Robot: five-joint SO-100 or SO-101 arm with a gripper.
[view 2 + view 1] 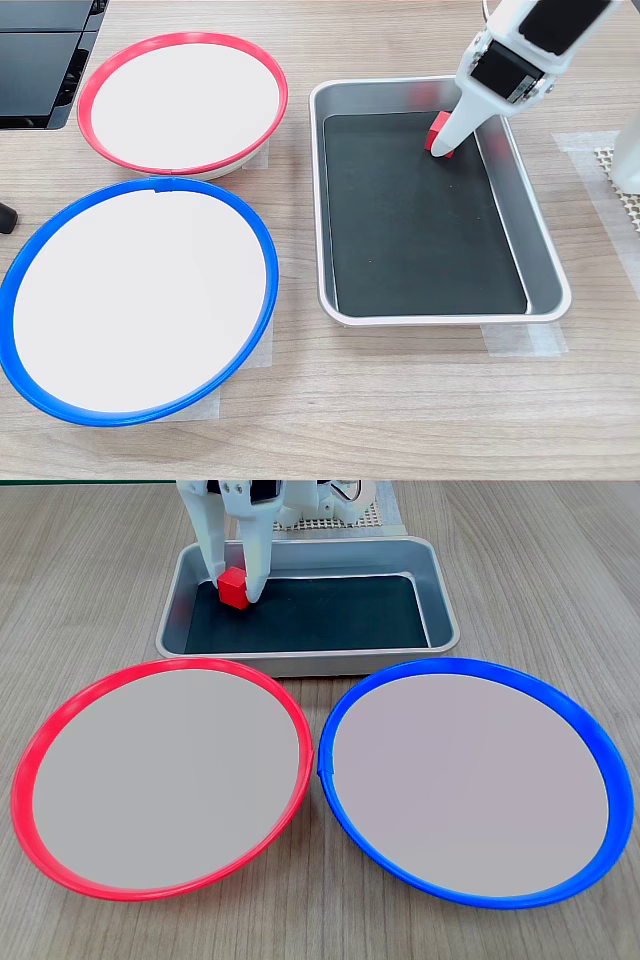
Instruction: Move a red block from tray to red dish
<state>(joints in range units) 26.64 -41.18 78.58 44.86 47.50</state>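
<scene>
- The red block (232, 587) sits on the dark floor of the tray (440, 590), in the corner far from both dishes and toward the first exterior view's left.
- The gripper (234, 588) reaches down into the tray; its white jaws straddle the block, one on each side, seemingly pinching it.
- The block appears still low on the tray floor.
- The red dish (40, 750) lies empty on the bench, just beside the tray, next to the blue dish (590, 740).

Robot lab bench, wood-grain table (520, 570), taped-down dishes (clear tape (520, 340)), white arm (520, 50) mounted
</scene>
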